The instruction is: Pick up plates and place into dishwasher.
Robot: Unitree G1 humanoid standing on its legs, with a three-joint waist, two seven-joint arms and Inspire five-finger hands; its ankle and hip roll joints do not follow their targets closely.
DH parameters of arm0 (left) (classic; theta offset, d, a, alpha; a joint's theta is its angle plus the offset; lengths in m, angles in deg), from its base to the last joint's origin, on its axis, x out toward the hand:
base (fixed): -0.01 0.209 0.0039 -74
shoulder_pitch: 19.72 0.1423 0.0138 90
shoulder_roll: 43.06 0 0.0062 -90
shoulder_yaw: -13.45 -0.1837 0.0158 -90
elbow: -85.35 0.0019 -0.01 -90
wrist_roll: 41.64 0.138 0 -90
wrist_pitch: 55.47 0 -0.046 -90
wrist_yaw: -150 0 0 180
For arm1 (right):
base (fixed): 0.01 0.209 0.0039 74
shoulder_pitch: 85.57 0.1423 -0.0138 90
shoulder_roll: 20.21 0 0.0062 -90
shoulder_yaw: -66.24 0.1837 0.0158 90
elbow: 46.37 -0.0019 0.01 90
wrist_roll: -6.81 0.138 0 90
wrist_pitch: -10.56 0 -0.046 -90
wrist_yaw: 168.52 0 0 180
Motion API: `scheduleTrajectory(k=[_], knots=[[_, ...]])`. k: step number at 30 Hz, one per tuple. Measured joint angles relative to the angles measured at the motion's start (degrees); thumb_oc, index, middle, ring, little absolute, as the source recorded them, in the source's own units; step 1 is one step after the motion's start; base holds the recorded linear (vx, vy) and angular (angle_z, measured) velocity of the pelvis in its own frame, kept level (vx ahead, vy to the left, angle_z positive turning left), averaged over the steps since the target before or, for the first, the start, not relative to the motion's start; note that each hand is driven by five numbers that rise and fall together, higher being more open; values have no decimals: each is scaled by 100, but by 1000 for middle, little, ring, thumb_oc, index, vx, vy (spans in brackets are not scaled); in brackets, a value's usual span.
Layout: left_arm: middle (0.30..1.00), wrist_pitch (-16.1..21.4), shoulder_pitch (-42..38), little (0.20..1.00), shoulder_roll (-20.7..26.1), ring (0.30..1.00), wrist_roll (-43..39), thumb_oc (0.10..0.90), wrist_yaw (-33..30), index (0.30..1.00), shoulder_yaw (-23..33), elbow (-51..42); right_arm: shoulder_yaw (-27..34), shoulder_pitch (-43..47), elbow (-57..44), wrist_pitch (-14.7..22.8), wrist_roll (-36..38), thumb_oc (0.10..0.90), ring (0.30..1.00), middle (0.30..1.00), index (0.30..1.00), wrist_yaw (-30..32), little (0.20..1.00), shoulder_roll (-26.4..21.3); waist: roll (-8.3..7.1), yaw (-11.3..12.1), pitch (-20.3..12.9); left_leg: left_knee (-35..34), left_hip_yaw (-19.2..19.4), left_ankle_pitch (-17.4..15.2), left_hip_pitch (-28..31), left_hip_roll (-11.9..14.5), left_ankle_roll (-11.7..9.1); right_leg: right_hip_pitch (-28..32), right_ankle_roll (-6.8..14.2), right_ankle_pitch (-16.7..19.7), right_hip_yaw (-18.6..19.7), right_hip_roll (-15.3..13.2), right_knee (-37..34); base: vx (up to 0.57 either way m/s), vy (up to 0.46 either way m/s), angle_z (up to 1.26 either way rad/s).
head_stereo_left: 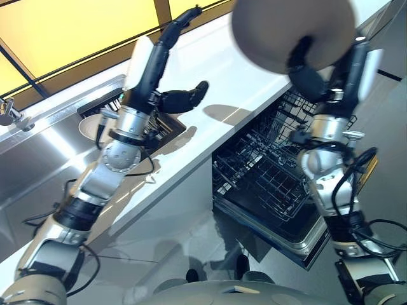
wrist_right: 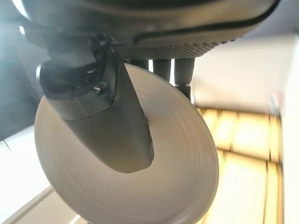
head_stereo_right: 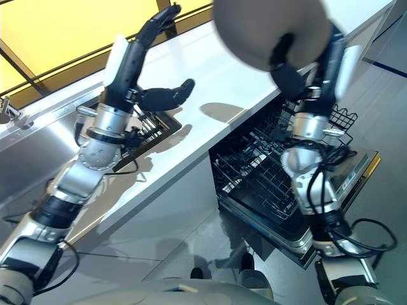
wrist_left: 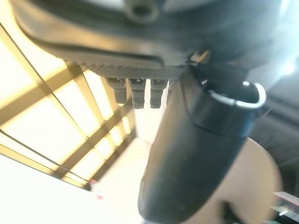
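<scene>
Holding a plate (head_stereo_left: 289, 32) high over the white counter (head_stereo_left: 222, 76), your right hand (head_stereo_left: 305, 73) had its thumb pressed across one face of the plate and its fingers (wrist_right: 180, 70) behind the other, so the plate was pinched between them. In the right wrist view the thumb lay over the plate's ringed inner face, with the fingers reaching past the rim on the far side. The plate was beige, round and tilted, raised clear of the counter and apart from everything below. It sat above the counter's front edge and over the far corner of the open dishwasher (head_stereo_left: 286, 190).

You had the dishwasher's wire rack (head_stereo_left: 267, 171) pulled out under the right arm; the part of the rack that showed held no dishes.

Your left hand (head_stereo_left: 175, 95) was up over the counter beside the sink (head_stereo_left: 38, 165), well apart from the plate. Its fingers (head_stereo_left: 181, 19) were stretched out straight and its thumb stuck out to the side, holding nothing. Under its wrist you could see a dark drying rack (head_stereo_right: 149, 130) in the steel sink area, with a pale round dish (head_stereo_left: 89, 127) just beside it, partly hidden by the arm. A tap (head_stereo_left: 9, 114) stood at the sink's far left.
</scene>
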Motion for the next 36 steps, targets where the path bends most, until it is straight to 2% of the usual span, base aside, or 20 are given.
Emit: scheduleTrajectory(k=[3,6,9,14,18,23,28,31,36], knots=[[900,8,872,900,205,900,109,800,-9,900,1098,-25,811,-932,314,7,-4,100,300,300,300,-8,200,-69,2,1,-1,0,-3,-11,-3,9,-2,-4,0,-2,0,9,-1,0,0,0],[900,-17,1503,900,205,900,109,800,-44,900,1932,20,1117,-1748,874,-173,-2,100,300,300,300,-46,200,43,2,7,-1,0,-6,-16,-9,2,4,-6,-3,-4,-3,-3,-1,0,0,0],[900,-24,1632,900,275,900,99,800,-45,900,2236,190,1119,-2073,1493,-381,51,100,300,300,300,-136,200,234,6,18,-3,-10,-31,-10,-44,-1,13,-5,-2,-4,-25,-24,-1,-7,-2,4],[900,-137,1628,900,799,900,-88,800,-35,900,2250,472,1044,-2104,2041,-680,164,100,300,300,300,-174,200,212,33,36,-20,-16,-85,-3,-50,5,17,13,-2,-3,-65,-33,-1,-8,-13,4],[900,-244,1558,900,918,900,-250,800,-4,900,2213,890,976,-1965,2358,-866,173,100,300,300,300,-187,200,6,47,46,-29,1,-185,23,-24,6,11,89,-3,-5,-189,-40,-2,19,-36,13],[900,-378,1557,900,1050,900,-251,800,88,900,2175,1280,659,-1538,2852,-1197,150,100,300,300,300,-442,200,-480,46,171,-25,2,-326,100,-76,-2,9,103,-19,-18,-370,-84,-2,26,-42,19],[900,-390,1554,900,1374,900,-250,800,226,900,2114,1340,132,-1083,3395,-1591,149,100,300,300,300,-686,200,-627,54,365,-15,2,-490,130,-69,-7,-4,200,2,-75,-563,-109,-2,51,-50,21],[900,-380,1548,900,1561,900,-247,800,280,900,2016,1341,64,-871,3565,-1832,156,100,300,300,300,-771,200,-633,87,512,3,2,-573,150,-109,-13,-5,208,6,-80,-667,-125,-2,46,-32,16],[900,-357,1548,900,1669,900,-140,800,460,900,1852,1342,-247,-319,4136,-2441,149,100,300,300,300,-937,200,-705,113,703,37,4,-658,186,-196,-11,-19,179,-13,-95,-795,-131,-2,31,-16,14]])
